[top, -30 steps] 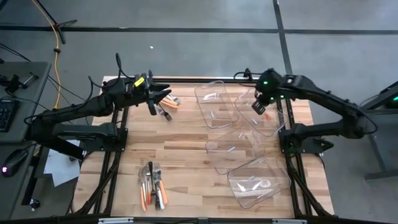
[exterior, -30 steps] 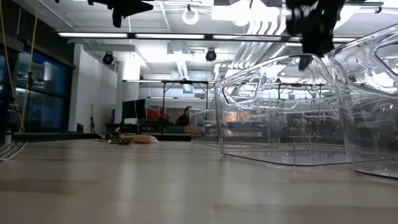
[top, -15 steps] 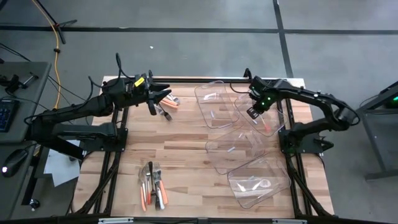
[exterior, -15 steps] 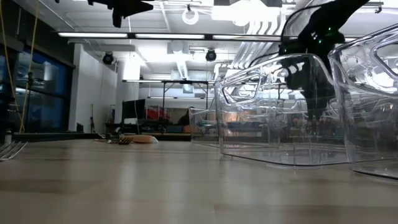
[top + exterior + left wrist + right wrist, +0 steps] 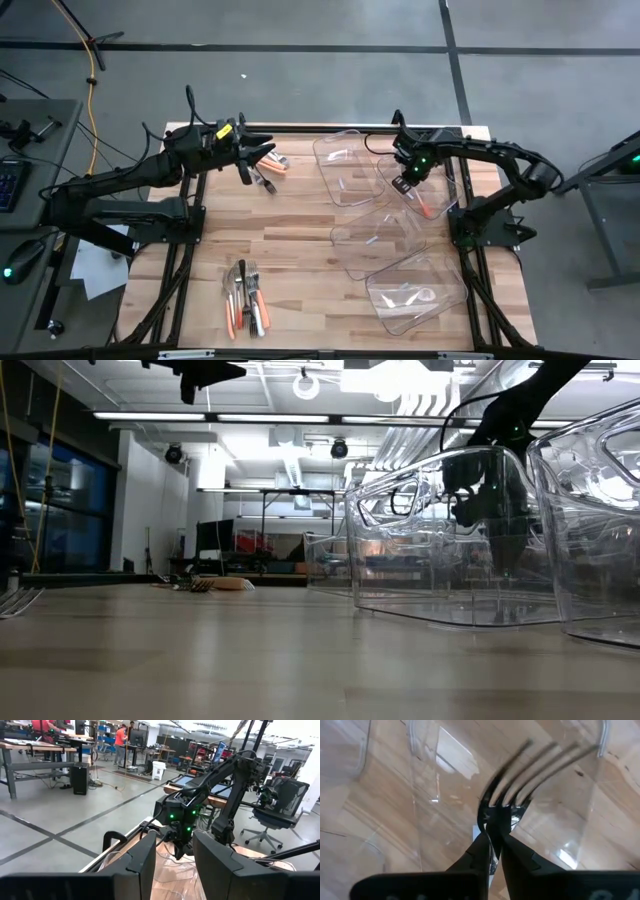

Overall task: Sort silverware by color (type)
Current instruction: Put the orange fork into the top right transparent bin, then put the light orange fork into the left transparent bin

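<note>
My right gripper [image 5: 404,183] is down inside a clear bin [image 5: 425,205], the one beside the far right corner of the wooden table [image 5: 290,235]. My right wrist view shows its two dark fingers [image 5: 481,851] pinched almost together on the neck of a metal fork [image 5: 520,775], just below where the tines fan out. The tines stick out past my fingertips over the bin's clear floor, with the table's wood grain showing through. An orange handle [image 5: 424,207] lies on that bin's floor close to my gripper; I cannot tell whether it belongs to the fork I hold. In the low view my right gripper [image 5: 483,500] hangs behind the bin's clear wall [image 5: 430,540].

Three more clear bins sit around this one: one [image 5: 345,165] just to its left, one [image 5: 375,240] nearer the table's middle, and one [image 5: 420,290] toward the near right corner with a single piece in it.

My left gripper [image 5: 258,160] hovers above the far left part of the table, its fingers [image 5: 142,862] parted with nothing between them. Just beside it lies a small cluster of silverware [image 5: 272,170] with orange handles. A larger pile [image 5: 245,298] of forks, knives and spoons, with orange, white and plain metal handles, rests by the near edge of the table, well apart from the bins.

I can read no brand, label or writing on the bins, the silverware or the table.
</note>
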`<state>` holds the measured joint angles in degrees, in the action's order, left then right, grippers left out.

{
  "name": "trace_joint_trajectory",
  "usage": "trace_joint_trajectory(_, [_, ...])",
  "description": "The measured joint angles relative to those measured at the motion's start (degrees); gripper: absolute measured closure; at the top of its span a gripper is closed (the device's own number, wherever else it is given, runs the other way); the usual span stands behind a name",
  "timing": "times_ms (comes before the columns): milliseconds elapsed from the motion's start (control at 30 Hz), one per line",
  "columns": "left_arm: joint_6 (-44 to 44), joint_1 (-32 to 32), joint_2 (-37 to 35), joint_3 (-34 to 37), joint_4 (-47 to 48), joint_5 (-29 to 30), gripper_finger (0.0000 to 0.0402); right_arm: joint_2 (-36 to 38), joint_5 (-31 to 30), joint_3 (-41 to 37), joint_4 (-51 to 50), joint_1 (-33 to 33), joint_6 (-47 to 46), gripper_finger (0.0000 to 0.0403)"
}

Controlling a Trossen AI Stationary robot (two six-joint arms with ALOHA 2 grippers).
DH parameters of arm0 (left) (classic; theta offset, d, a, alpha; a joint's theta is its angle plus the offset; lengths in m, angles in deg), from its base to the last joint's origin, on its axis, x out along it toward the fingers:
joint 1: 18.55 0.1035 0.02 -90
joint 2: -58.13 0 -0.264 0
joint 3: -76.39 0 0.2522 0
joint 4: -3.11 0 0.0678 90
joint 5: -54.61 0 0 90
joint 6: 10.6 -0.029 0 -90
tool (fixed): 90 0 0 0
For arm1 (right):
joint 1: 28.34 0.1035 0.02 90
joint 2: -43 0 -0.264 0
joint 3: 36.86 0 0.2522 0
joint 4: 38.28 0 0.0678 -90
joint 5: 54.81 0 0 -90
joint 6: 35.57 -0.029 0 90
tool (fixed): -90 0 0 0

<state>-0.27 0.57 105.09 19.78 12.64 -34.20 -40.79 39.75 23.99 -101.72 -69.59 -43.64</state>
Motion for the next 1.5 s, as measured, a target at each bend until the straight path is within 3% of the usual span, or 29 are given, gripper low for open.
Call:
trace_joint_trajectory(500, [0.0,0.0,0.0,0.0,0.0,1.0,0.0284,1.3,0.0,1.0,-4.1,0.0,2.0,0.0249])
trace_joint_trajectory(833, [0.5,0.0,0.0,0.0,-0.4,1.0,0.0284,9.9,-0.9,7.6,-13.1,0.0,1.4,0.0242])
trace_joint_trajectory(933, [1.8,0.0,0.0,0.0,-0.4,1.0,0.0284,16.0,2.7,7.8,-11.3,0.1,1.0,0.0242])
trace_joint_trajectory(1100, [3.0,0.0,0.0,0.0,0.5,0.9,0.0284,27.8,12.9,3.9,4.2,3.2,-5.8,0.0242])
trace_joint_trajectory(1300, [3.2,0.0,0.0,0.0,1.2,0.2,0.0284,36.6,13.6,-3.9,33.8,11.2,-18.1,0.0242])
trace_joint_trajectory(1500, [4.0,-0.1,0.0,0.0,1.4,-7.8,0.0284,36.9,15.4,-6.7,51.2,19.9,-12.8,0.0242])
